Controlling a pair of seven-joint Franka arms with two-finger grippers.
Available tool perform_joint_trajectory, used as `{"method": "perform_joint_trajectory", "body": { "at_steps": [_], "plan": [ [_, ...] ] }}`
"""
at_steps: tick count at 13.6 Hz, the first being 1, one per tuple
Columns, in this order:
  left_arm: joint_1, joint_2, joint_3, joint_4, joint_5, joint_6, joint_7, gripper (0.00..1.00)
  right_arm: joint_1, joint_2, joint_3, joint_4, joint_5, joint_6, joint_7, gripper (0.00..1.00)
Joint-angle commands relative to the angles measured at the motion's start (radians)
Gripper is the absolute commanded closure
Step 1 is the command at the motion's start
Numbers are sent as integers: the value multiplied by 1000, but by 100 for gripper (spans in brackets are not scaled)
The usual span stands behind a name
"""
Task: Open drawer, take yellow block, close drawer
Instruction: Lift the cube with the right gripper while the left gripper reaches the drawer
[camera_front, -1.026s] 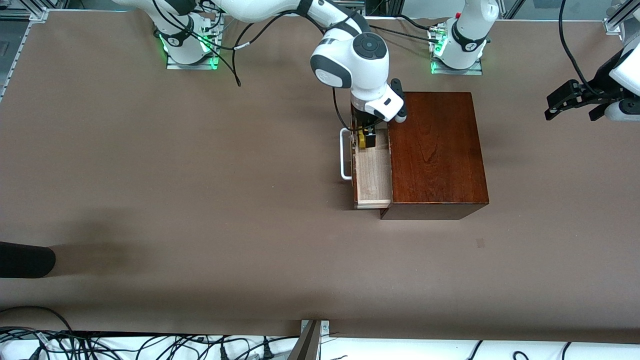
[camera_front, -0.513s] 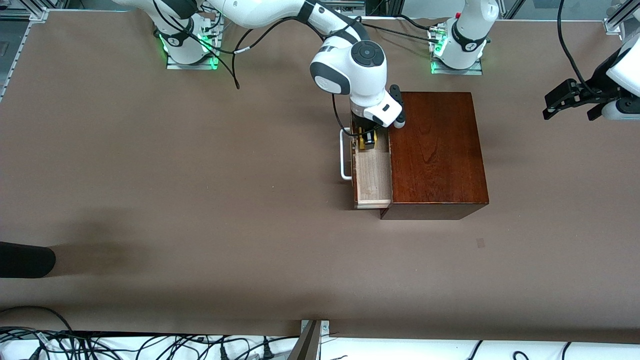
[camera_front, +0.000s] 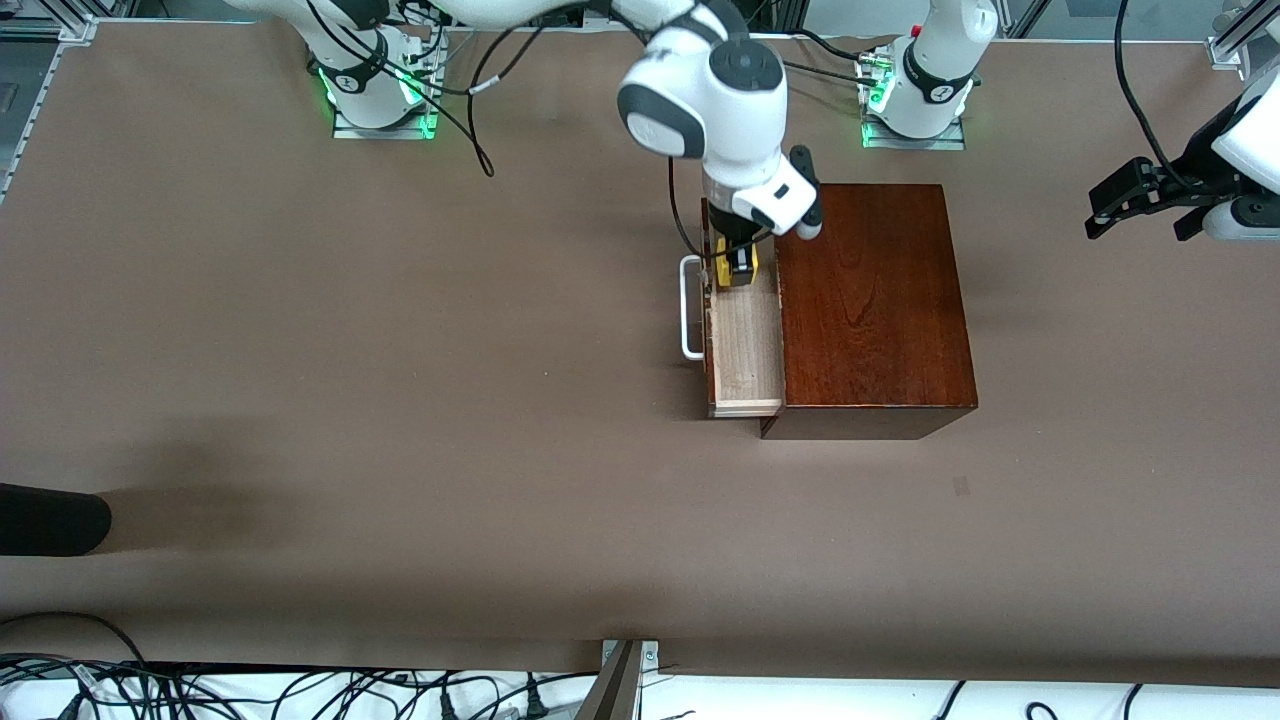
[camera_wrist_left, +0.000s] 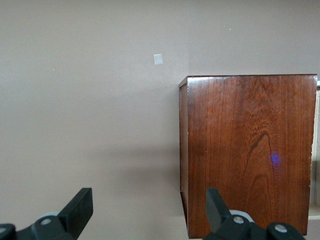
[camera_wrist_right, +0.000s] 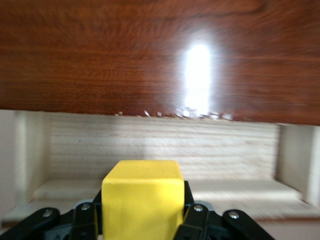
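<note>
Bright yellow is seen between the fingers of the right gripper (camera_front: 741, 266): the yellow block (camera_front: 741, 268) is clenched and held just over the drawer (camera_front: 745, 350), at the tray's end toward the edge of the bench where the bases stand. In the right wrist view the yellow block (camera_wrist_right: 142, 197) is seated squarely between the fingers, with the pale tray floor visible past it. The drawer is pulled out of the dark wooden box (camera_front: 870, 305), its white handle (camera_front: 688, 308) facing the right arm's end of the bench. The left gripper (camera_front: 1140, 198) is held released, waiting over the bench's end by the left arm.

The lift is judged to be the step in hand. It is best carried straight up until the drawer walls and the box's top edge are cleared, with the grip unchanged; only then should the block be carried sideways. The drawer is not yet closed.
</note>
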Motion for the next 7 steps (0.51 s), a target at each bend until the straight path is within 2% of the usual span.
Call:
{"method": "perform_joint_trajectory", "body": {
  "at_steps": [1, 4, 7],
  "plan": [
    [-4, 15, -2, 33, 1, -22, 14, 0, -37, -89, 0, 4, -3, -62, 5, 100],
    [-4, 95, -41, 132, 4, -121, 16, 0, -170, -154, -2, 3, 1, -69, 19, 100],
    [-9, 147, -64, 206, 3, -183, 17, 0, -314, -203, -8, 1, 113, -102, 18, 100]
  ]
}}
